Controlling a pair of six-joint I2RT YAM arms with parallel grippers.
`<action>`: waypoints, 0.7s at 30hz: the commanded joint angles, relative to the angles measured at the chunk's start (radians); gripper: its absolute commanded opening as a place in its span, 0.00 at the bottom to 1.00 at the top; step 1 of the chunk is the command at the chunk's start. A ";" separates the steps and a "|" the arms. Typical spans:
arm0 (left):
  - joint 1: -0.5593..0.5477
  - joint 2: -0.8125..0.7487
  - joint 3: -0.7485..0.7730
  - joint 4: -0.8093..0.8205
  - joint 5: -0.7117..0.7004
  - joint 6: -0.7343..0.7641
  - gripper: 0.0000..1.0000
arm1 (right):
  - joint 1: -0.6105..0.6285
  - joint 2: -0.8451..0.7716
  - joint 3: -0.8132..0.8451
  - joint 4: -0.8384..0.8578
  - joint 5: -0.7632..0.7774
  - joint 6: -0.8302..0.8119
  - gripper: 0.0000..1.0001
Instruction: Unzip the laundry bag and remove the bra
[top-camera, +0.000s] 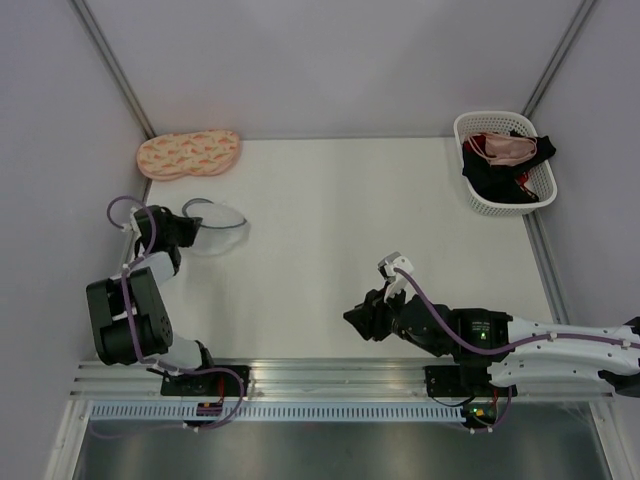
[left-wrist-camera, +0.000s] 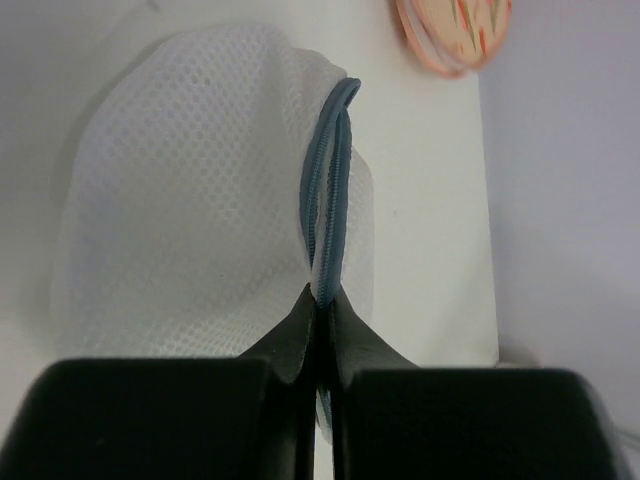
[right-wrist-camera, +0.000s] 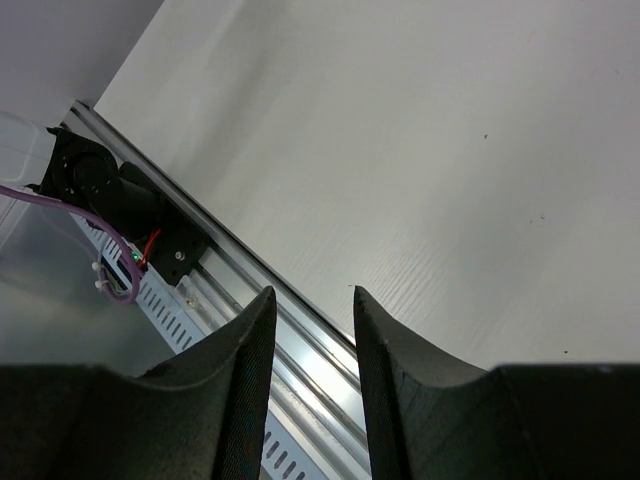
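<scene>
The laundry bag (top-camera: 216, 224) is held up over the left of the table, white mesh with a grey-lilac zipper rim. In the left wrist view its mesh (left-wrist-camera: 190, 200) spreads to the left and the zipper rim (left-wrist-camera: 330, 170) runs straight into my jaws. My left gripper (top-camera: 193, 228) (left-wrist-camera: 320, 300) is shut on that rim. I see no garment through the mesh. The bra (top-camera: 503, 149), pale pink-beige, lies in the white basket at the back right. My right gripper (top-camera: 356, 318) (right-wrist-camera: 312, 295) is partly open and empty, low over the table near the front edge.
The white lattice basket (top-camera: 497, 209) also holds black and red garments. A peach two-lobed pad with orange prints (top-camera: 188, 155) (left-wrist-camera: 455, 30) lies at the back left, beyond the bag. The metal rail (right-wrist-camera: 300, 350) runs along the front edge. Walls close in on the left, back and right.
</scene>
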 joint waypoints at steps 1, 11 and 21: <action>0.131 0.019 0.027 -0.027 -0.019 0.071 0.02 | 0.005 -0.013 -0.009 -0.016 0.030 0.003 0.43; 0.351 0.221 0.102 0.046 0.084 0.007 0.02 | 0.003 0.023 0.014 -0.050 0.020 -0.020 0.43; 0.389 0.445 0.266 0.210 0.202 -0.128 0.02 | 0.005 0.012 0.008 -0.099 0.034 0.026 0.43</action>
